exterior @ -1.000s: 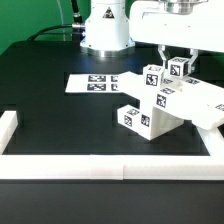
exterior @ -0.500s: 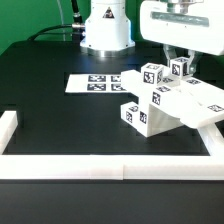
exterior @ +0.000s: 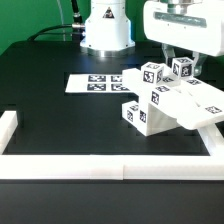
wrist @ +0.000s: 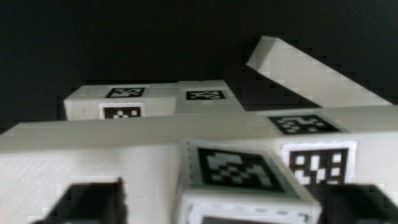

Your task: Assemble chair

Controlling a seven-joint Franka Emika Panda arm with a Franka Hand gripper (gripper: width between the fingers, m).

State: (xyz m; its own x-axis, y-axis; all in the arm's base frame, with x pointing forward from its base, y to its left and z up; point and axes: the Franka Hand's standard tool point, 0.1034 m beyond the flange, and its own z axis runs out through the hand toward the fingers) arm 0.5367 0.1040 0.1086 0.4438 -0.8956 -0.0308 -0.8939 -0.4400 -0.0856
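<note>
Chair [exterior: 165, 103]: white, blocky, part-built cluster of slab, leg and bar pieces with black-and-white square tags. Placed on the black table [exterior: 50, 95] toward the exterior view's right, just inside the white border rail [exterior: 110, 165]. Tilted; one flat slab sloping down toward the exterior view's right edge.

Gripper [exterior: 178, 60]: hanging directly above the chair's upper tagged pieces. Jaws spread wide, released, gripping nothing; dark fingers [wrist: 86, 203] seen in the wrist view on either side of a tagged post [wrist: 235, 170], apart from its faces.

Marker board [exterior: 95, 83]: flat white sheet of tags, lying on the table beside the chair, toward the exterior view's left of it.

Robot base [exterior: 105, 30]: white, standing behind the marker board at the far edge of the table.
</note>
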